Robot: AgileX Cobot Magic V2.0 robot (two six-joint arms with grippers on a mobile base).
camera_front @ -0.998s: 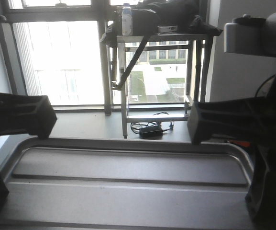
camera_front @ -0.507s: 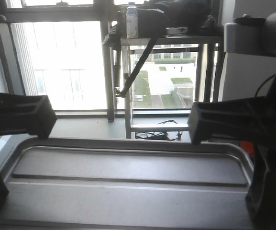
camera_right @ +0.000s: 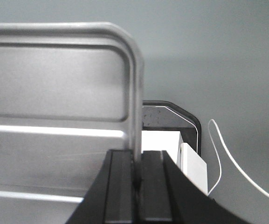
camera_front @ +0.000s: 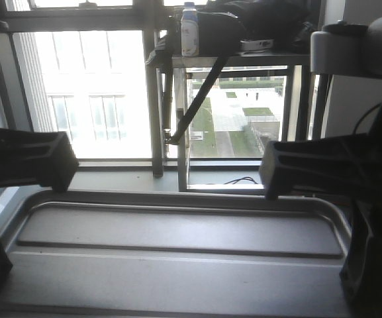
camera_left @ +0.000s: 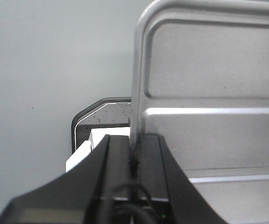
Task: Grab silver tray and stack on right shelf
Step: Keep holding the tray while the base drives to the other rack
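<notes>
I hold the silver tray [camera_front: 177, 265] level in front of me, one gripper on each short side. It is shiny, with a raised rim and long ridges across its floor. My left gripper [camera_front: 57, 180] is shut on the tray's left rim, and the left wrist view shows the rim pinched between the black fingers of that gripper [camera_left: 135, 154], with the tray [camera_left: 209, 88] beyond. My right gripper [camera_front: 275, 185] is shut on the right rim; the right wrist view shows this gripper [camera_right: 136, 163] clamped on the tray [camera_right: 55, 88]. The right shelf is out of view.
Ahead stands a metal table [camera_front: 243, 61] by a bright window [camera_front: 98, 93], carrying a white bottle [camera_front: 189, 30] and a dark bag [camera_front: 257, 18]. Below the tray lie grey floor, a dark base with white blocks [camera_left: 85, 154] and a thin white cable [camera_right: 219, 158].
The table, bottle and window have slid to the right in the front view, and the cables on the floor have dropped mostly out of sight. Tray and grippers keep their places in the frame.
</notes>
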